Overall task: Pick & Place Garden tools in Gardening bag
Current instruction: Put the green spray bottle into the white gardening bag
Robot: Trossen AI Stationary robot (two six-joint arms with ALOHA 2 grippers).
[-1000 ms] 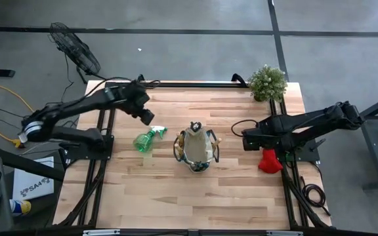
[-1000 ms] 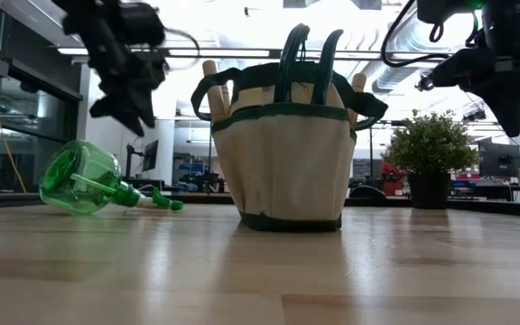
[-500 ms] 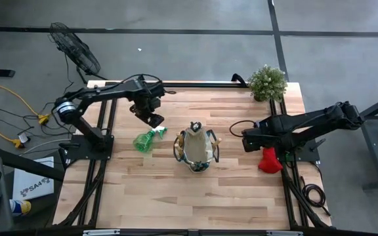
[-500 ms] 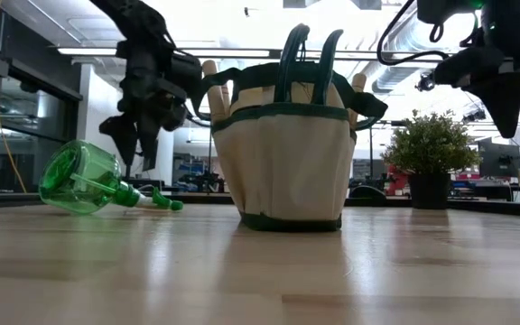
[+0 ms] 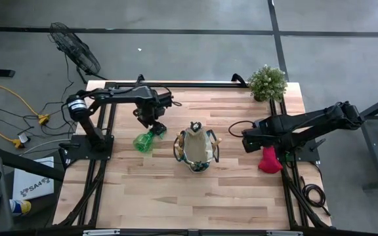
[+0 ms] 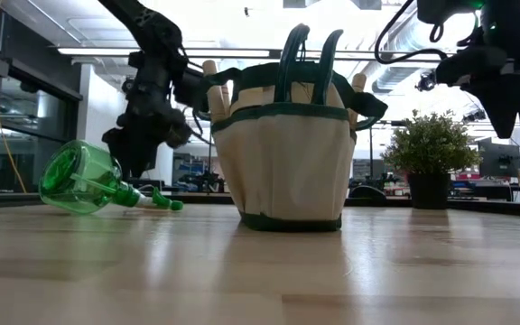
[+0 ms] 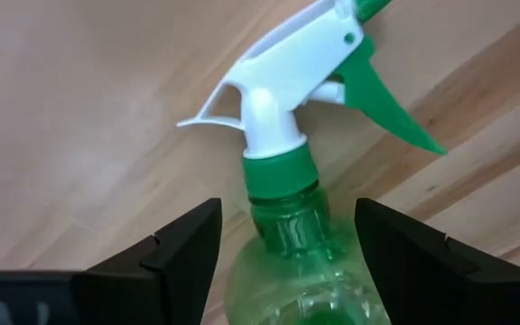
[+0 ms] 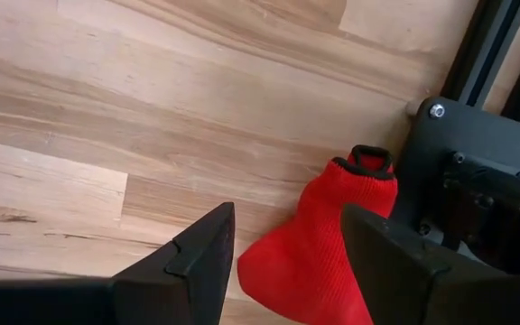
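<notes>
A green spray bottle point(image 5: 143, 141) lies on its side on the table, left of the beige gardening bag point(image 5: 195, 148). The bag stands upright, and wooden tool handles point(image 6: 209, 79) stick out of its top. My left gripper point(image 5: 151, 125) is open just above the bottle. In the left wrist view its fingers point(image 7: 183, 257) stand on either side of the bottle's neck point(image 7: 283, 194) without touching it. My right gripper point(image 5: 249, 141) is open and hangs above the red glove point(image 8: 328, 248), which lies at the table's right edge.
A bushy potted plant point(image 5: 268, 82) stands at the table's far right corner. The right arm's black base frame point(image 8: 477, 181) is right beside the glove. Bare wood lies along the table's near side point(image 5: 189, 196).
My left gripper has come down from high above the table toward the spray bottle, turning as the arm swung along the far edge, and now hangs just over the bottle's neck. The bottle, the bag and the glove have stayed where they were.
</notes>
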